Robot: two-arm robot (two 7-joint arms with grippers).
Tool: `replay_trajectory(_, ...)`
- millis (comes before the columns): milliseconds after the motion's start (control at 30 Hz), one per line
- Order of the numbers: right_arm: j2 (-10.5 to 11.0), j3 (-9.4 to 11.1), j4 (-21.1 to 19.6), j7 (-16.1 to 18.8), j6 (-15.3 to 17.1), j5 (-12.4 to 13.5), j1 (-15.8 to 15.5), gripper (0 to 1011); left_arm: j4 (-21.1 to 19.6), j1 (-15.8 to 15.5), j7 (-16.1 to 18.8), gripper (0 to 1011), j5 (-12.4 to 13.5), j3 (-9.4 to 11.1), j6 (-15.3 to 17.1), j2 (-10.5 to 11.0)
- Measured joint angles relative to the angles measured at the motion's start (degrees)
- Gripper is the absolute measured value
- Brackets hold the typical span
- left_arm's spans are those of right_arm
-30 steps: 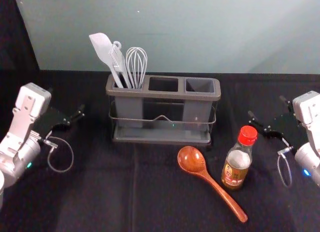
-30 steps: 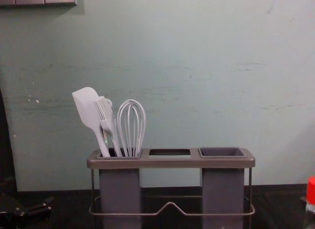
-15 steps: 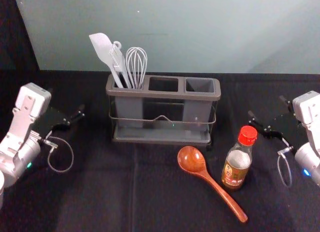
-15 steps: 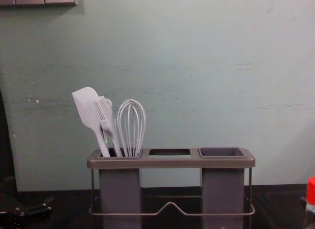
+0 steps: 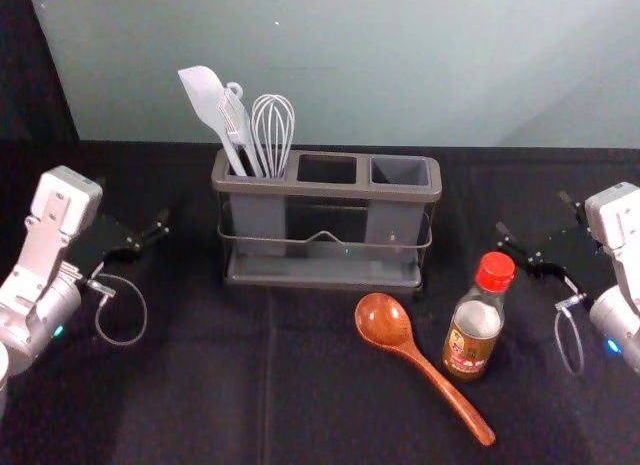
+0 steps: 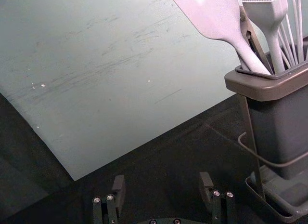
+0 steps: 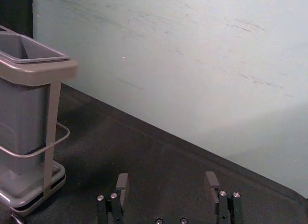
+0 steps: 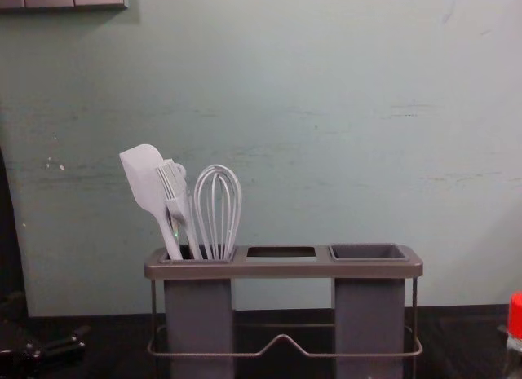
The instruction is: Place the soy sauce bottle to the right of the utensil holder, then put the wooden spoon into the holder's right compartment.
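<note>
Utensil holder (image 5: pixel 325 190) stands upright on the dark tabletop (image 5: pixel 190 395), long side facing the robot, pale wall (image 5: pixel 350 55) behind it. Soy sauce bottle (image 5: pixel 474 335) is upright, red cap (image 5: pixel 495 272) on, in front of the holder and out past its right end, well apart from it. Wooden spoon (image 5: pixel 383 320) lies in front of the holder: bowl near its right half, handle slanting toward the robot and rightward, passing just beside the bottle's base. Can't tell if those two touch.

Left compartment (image 5: pixel 258 220) of the holder carries a spatula (image 5: pixel 203 93), a brush (image 5: pixel 236 115) and a whisk (image 5: pixel 273 120), heads up; spatula tilts outward to the left. A brownish tool (image 6: pixel 247 29) sits behind the spatula there, type unclear. Right compartment (image 5: pixel 395 220) has its mouth and inner walls in view.

Left gripper (image 5: pixel 134 203) is off the holder's left side, apart from it; left wrist view has its fingers spread wide. Right gripper (image 5: pixel 533 214) is off the holder's right side, beyond the bottle from the spoon, not touching the bottle; right wrist view has its fingers wide too.
</note>
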Motion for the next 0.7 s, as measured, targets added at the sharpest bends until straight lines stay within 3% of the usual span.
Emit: replay_trajectory(700,0.0,0.0,0.0,0.0,0.0,0.0,0.0,1004,0.0,0.0,0.0,1005,0.0,0.0,0.0,0.0)
